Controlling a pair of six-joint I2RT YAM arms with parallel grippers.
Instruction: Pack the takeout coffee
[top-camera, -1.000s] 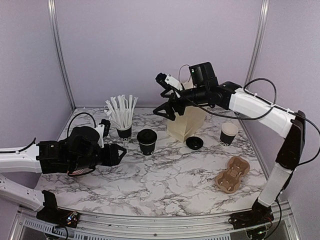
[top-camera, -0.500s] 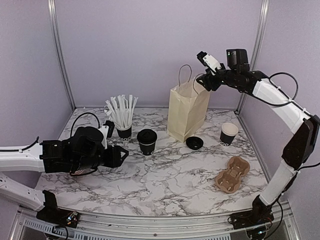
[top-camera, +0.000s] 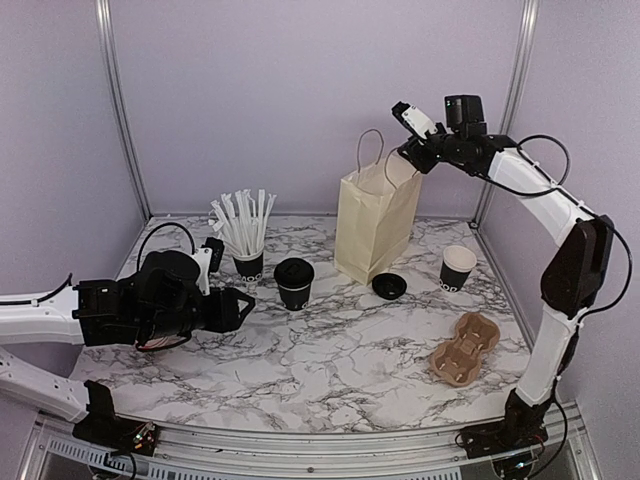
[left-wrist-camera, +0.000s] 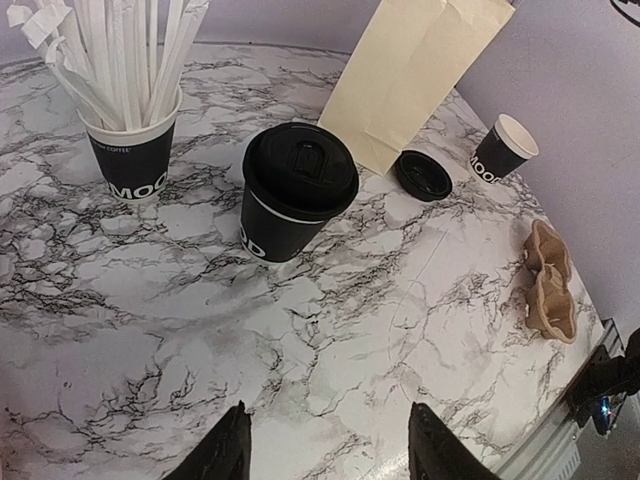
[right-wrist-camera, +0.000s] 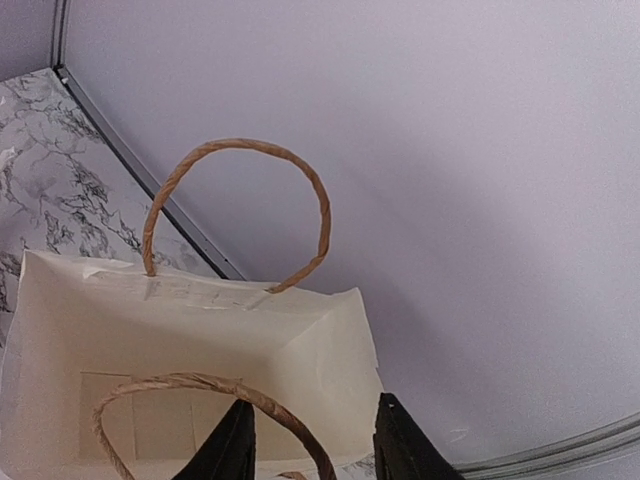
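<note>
The takeout coffee (top-camera: 294, 283) (left-wrist-camera: 298, 190), a black cup with a black lid, stands upright on the marble table (top-camera: 330, 370). My left gripper (top-camera: 243, 306) (left-wrist-camera: 330, 452) hovers low a short way in front of it, open and empty. The cream paper bag (top-camera: 375, 225) (right-wrist-camera: 200, 350) stands upright with its mouth open. My right gripper (top-camera: 408, 162) (right-wrist-camera: 312, 450) is at the bag's top right corner, looking down into it. Its jaws are apart, and the near rope handle (right-wrist-camera: 240, 395) runs between the fingertips.
A like cup of white wrapped straws (top-camera: 246, 240) (left-wrist-camera: 125, 140) stands left of the coffee. A loose black lid (top-camera: 389, 286) (left-wrist-camera: 424, 175) lies by the bag's foot. An open cup (top-camera: 458, 268) (left-wrist-camera: 502, 150) stands at the right and a cardboard cup carrier (top-camera: 465, 348) (left-wrist-camera: 550, 290) lies nearer.
My right arm swung up from the bag's left front to its top right corner, and its jaws narrowed around the handle. The bag now stands upright. The left arm barely moved.
</note>
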